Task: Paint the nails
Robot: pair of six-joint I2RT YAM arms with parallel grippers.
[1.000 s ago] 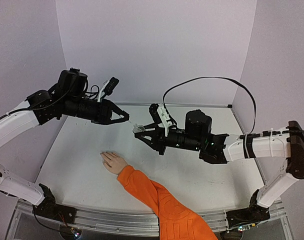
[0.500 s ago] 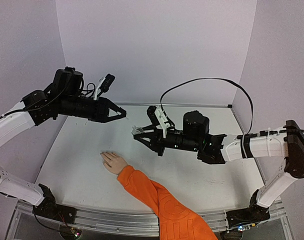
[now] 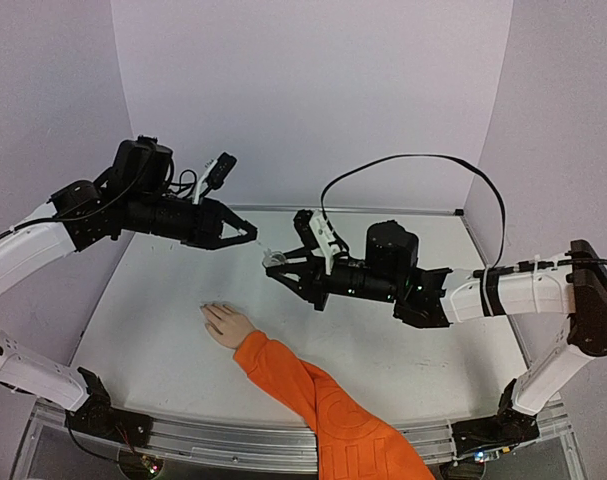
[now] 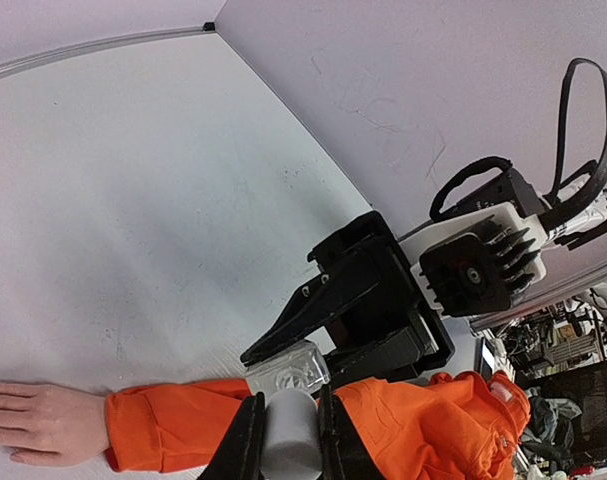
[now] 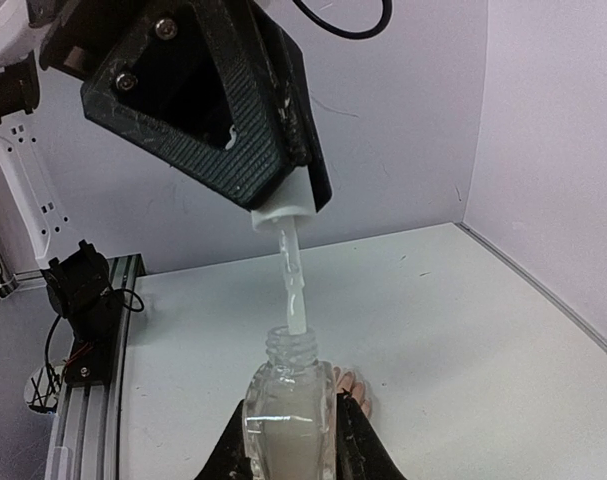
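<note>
A pale hand with an orange sleeve lies flat on the table; its nails are too small to make out. My left gripper is shut on the white cap of a polish brush. In the right wrist view the brush hangs from the cap with its tip at the mouth of the clear polish bottle. My right gripper is shut on that bottle and holds it in the air above the table, beyond the hand. Fingertips show behind the bottle.
The white table has lilac walls at the back and on both sides. A metal rail runs along the near edge. The sleeve comes in from the near edge at centre right. A black cable loops above my right arm.
My left gripper rose up and left with the brush, then came back down to the bottle's mouth. My right gripper edged slightly left with the bottle. The hand has not moved.
</note>
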